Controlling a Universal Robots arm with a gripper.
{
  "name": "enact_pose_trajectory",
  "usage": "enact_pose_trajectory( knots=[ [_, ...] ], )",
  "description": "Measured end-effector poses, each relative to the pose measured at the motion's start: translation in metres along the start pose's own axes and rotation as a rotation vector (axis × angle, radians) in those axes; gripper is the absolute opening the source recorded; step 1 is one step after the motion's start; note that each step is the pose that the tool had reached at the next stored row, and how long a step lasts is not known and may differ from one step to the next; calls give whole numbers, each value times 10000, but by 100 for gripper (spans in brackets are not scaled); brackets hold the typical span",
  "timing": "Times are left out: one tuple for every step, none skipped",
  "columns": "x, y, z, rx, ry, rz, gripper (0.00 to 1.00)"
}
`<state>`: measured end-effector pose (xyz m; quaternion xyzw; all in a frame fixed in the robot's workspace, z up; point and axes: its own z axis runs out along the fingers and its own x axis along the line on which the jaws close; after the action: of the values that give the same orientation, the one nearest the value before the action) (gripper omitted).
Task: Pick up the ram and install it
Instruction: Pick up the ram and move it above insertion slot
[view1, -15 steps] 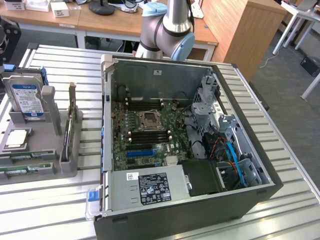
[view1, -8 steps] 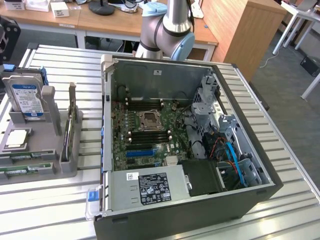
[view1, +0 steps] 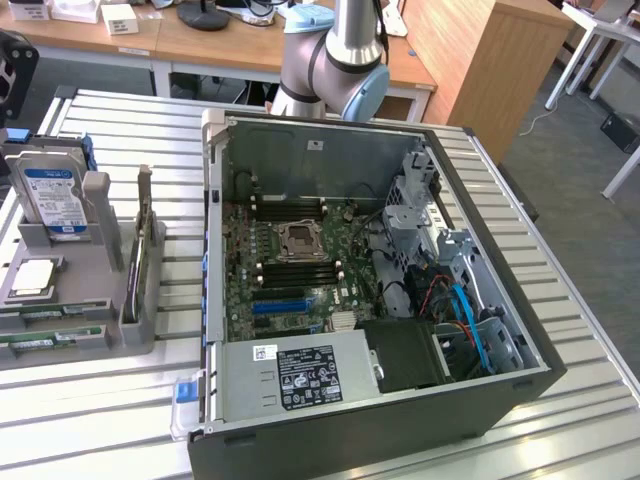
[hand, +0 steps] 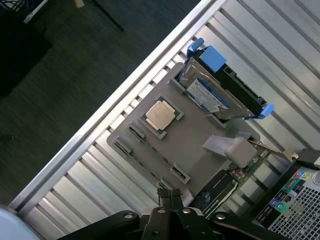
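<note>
Ram (view1: 55, 335) stands on edge in the grey holder (view1: 95, 298) on the bench (view1: 100, 420), at the exterior view's left of the open computer case (view1: 300, 150). It sits just below a silver processor chip (view1: 30, 278) and an upright hard drive (view1: 50, 195). Seen from the wrist, the gripper (hand: 169, 192) hangs over the holder's edge, closed and empty.

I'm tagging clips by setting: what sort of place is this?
Likely a robotics lab or workshop: an open PC case on a slatted metal table, a robot arm behind it, and wooden desks beyond.
</note>
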<state>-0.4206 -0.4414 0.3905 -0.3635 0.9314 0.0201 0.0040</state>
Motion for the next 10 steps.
enact_pose_trajectory(
  knots=[
    [0,0,0,-4,7,-180,11],
    [0,0,0,-8,13,-360,11],
    [0,0,0,-12,19,-545,11],
    [0,0,1,-16,25,-725,11],
    [0,0,1,-19,32,-904,11],
    [0,0,2,-22,38,-1095,11],
    [0,0,3,-25,47,-1274,11],
    [0,0,3,-28,56,-1454,11],
    [0,0,4,-30,65,-1634,11],
    [0,0,5,-31,73,-1814,11]
  ],
)
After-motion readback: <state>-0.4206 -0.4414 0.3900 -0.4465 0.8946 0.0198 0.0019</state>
